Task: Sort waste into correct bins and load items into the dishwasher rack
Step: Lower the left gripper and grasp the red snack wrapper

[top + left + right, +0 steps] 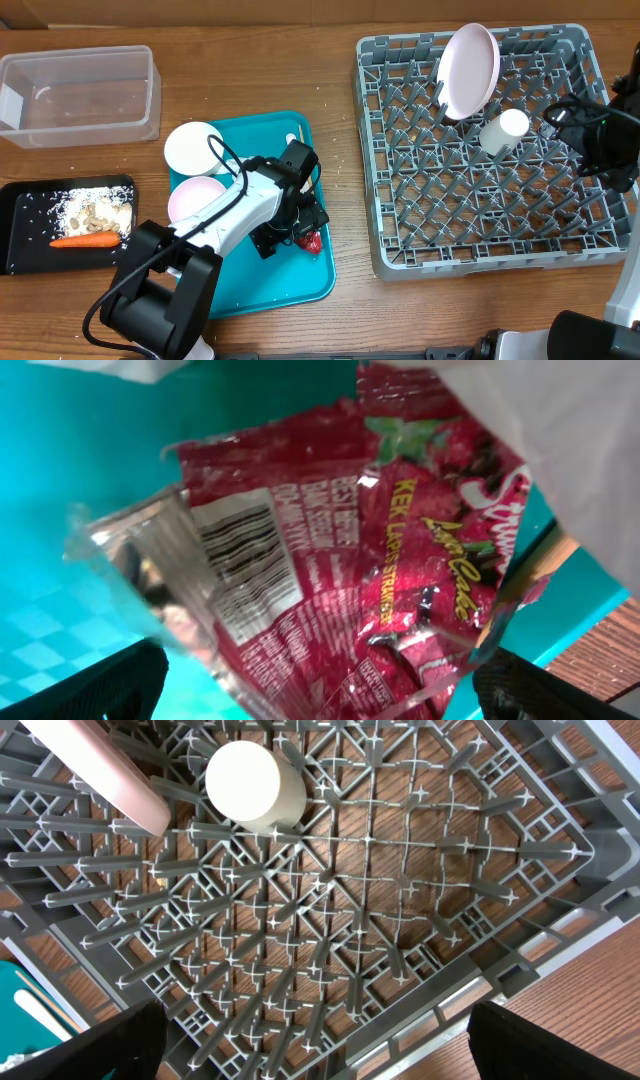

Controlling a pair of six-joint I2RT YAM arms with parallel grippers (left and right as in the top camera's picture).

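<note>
Lying crinkled on teal tray: glossy red wrapper.

You're looking straight down into the grey rack, white cup sitting inside it, just beside the pink plate.

A brown wood-grain table fills the view - beyond its far edge runs a plain tan strip, evenly lit.

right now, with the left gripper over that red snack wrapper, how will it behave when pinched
The red snack wrapper looks like thin crinkled film, so probably floppy and very light. Its glossy surface may slide on the teal tray if pushed.
</note>
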